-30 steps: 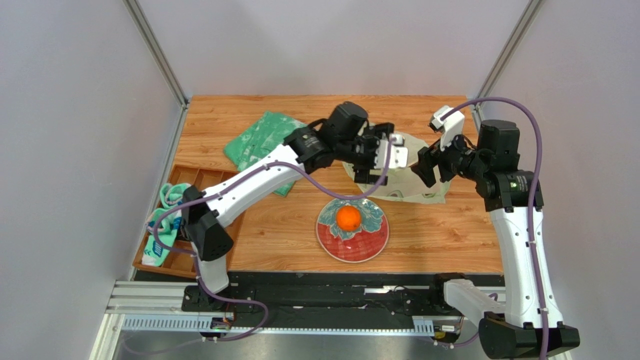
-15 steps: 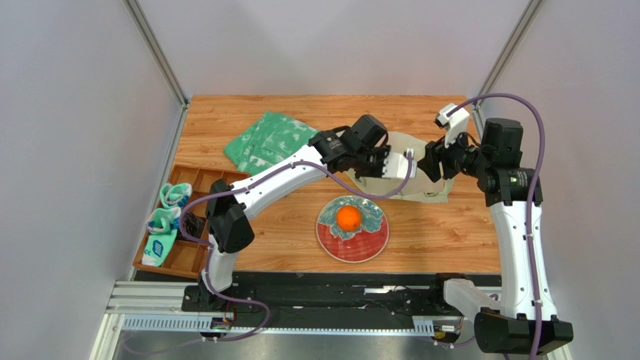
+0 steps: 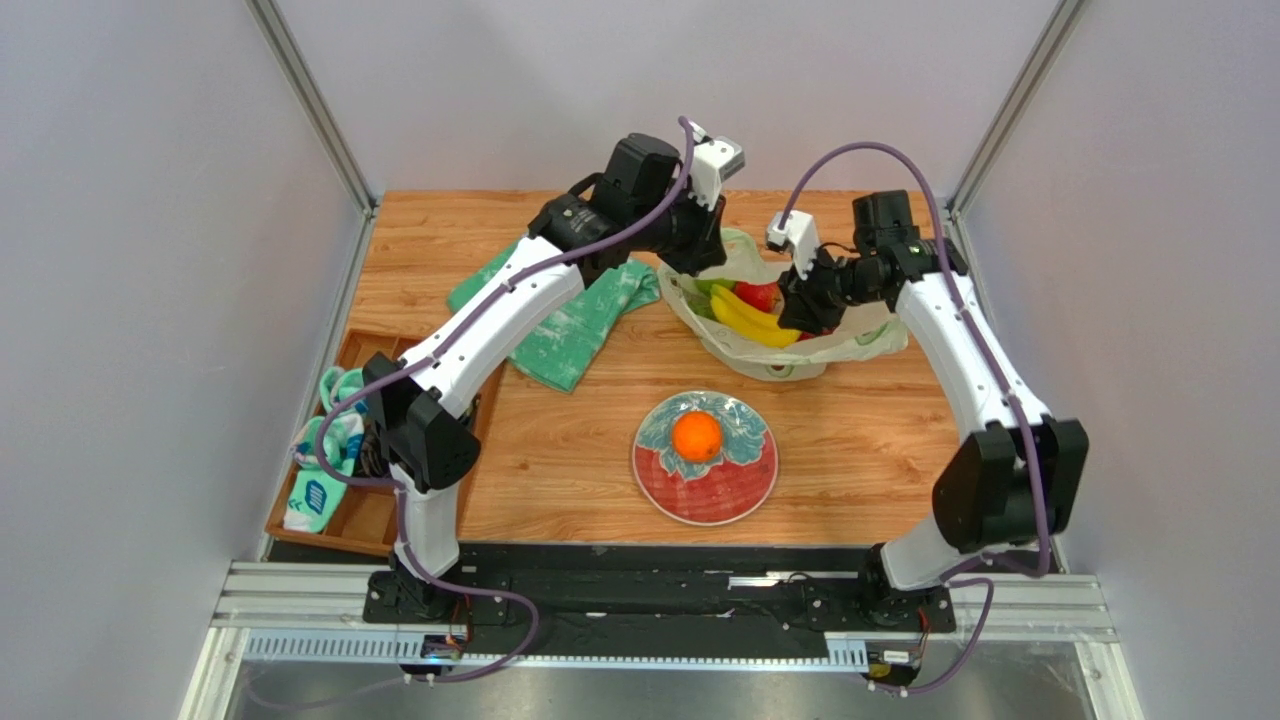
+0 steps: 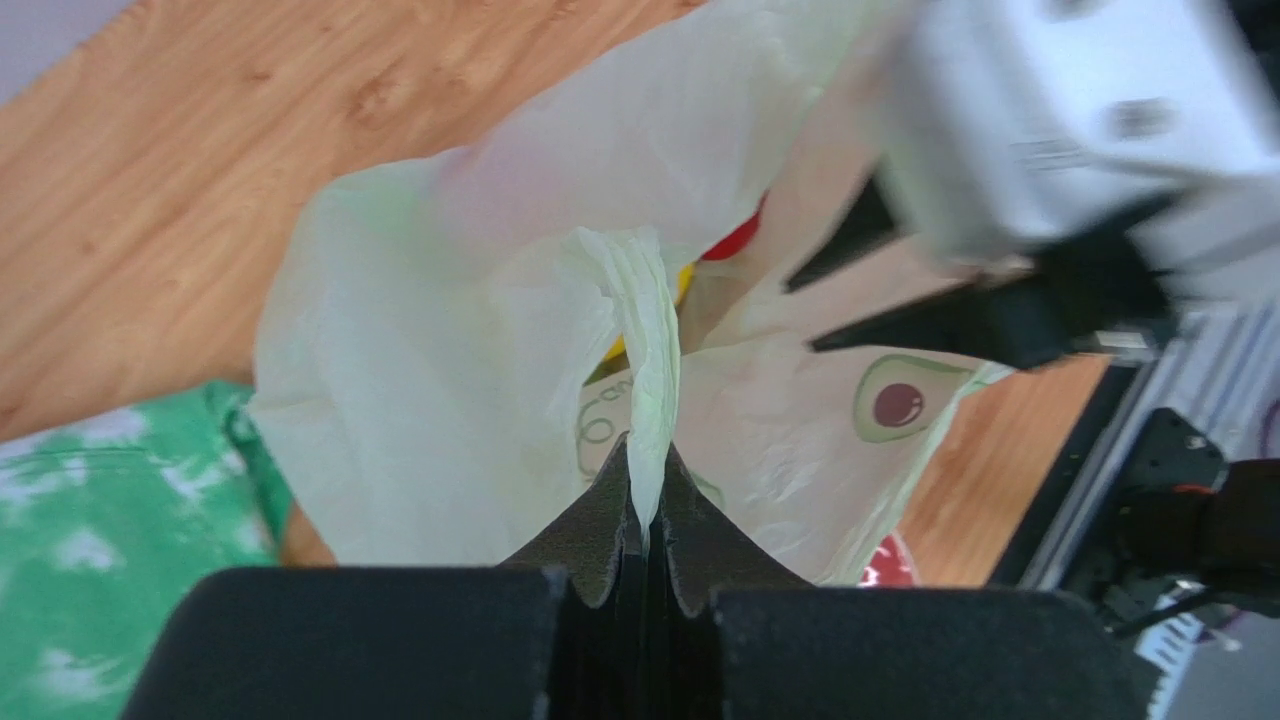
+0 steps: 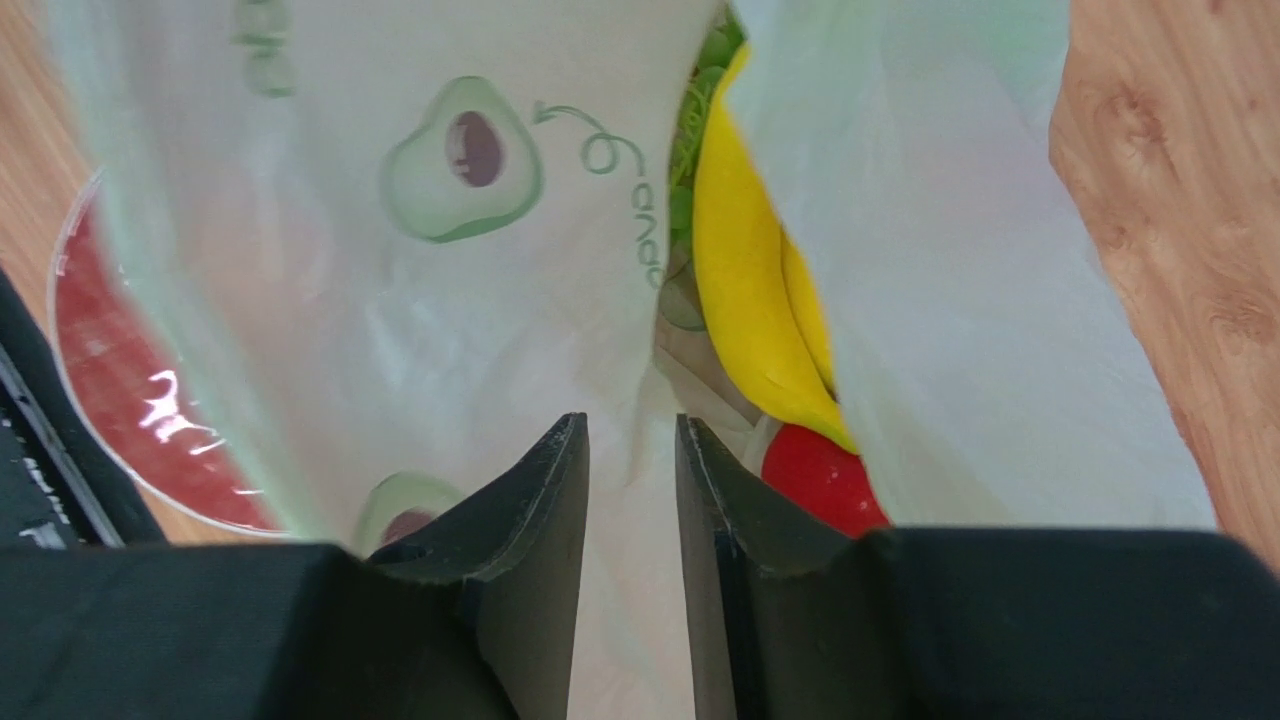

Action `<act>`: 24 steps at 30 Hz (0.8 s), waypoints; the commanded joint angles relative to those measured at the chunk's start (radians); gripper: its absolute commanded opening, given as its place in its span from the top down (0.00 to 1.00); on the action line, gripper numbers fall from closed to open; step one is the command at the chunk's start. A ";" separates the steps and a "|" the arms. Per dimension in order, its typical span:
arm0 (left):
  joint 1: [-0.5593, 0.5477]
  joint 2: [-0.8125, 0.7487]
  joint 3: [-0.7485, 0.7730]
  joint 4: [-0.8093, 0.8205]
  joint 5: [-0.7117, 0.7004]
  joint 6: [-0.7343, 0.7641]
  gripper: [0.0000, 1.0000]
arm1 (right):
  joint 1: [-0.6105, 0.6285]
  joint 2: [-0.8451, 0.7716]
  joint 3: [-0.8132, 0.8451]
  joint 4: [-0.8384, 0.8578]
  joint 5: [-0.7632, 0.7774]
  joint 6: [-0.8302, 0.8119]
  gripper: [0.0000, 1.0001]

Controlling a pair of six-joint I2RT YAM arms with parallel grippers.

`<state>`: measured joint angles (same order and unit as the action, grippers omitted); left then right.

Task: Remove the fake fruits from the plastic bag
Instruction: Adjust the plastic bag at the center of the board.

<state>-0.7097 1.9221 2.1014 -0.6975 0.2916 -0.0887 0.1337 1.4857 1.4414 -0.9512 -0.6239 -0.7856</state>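
At the near middle of the worktop (image 3: 872, 465) a red plate (image 3: 736, 488) carries the orange (image 3: 696, 437), so one of the fake fruits is already out. Just beyond the plate lies the plastic bag (image 3: 751, 357), its mouth spread wide and facing up. Inside it the yellow banana bunch (image 3: 747, 317) and a red fruit (image 3: 759, 294) show plainly, and the right wrist view also shows something green (image 5: 694, 105) above the banana, too cramped to name.

The right gripper (image 3: 801, 311) is over the middle of the bag's mouth; its fingers stand a narrow slot apart with film lying in the slot, not visibly pinched. The left gripper (image 3: 684, 258) is at the far left rim, its fingers clamped tight on a bunched fold of the bag, lifting that side. Left of the bag a green-and-white cloth (image 3: 564, 323) lies flat.

The step in hand looks like opening the bag for the next fruit. The next move probably calls for the left arm to hold its fold up while the right fingers widen, dip past the rim and close on the banana, the most exposed piece; loose film could be caught along with it.
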 commanded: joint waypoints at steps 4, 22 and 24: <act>-0.017 -0.038 0.008 0.029 0.001 -0.132 1.00 | 0.009 0.202 0.105 0.066 0.076 -0.112 0.71; 0.016 -0.123 -0.199 0.035 0.027 -0.126 1.00 | 0.043 0.021 -0.279 0.093 0.191 -0.233 0.75; 0.015 -0.104 -0.184 0.026 0.012 -0.108 1.00 | 0.043 0.060 -0.230 0.118 0.202 -0.198 0.76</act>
<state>-0.6918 1.8561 1.8915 -0.6849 0.3088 -0.2043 0.1699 1.5368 1.1179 -0.9386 -0.4217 -1.0374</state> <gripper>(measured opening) 0.009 0.250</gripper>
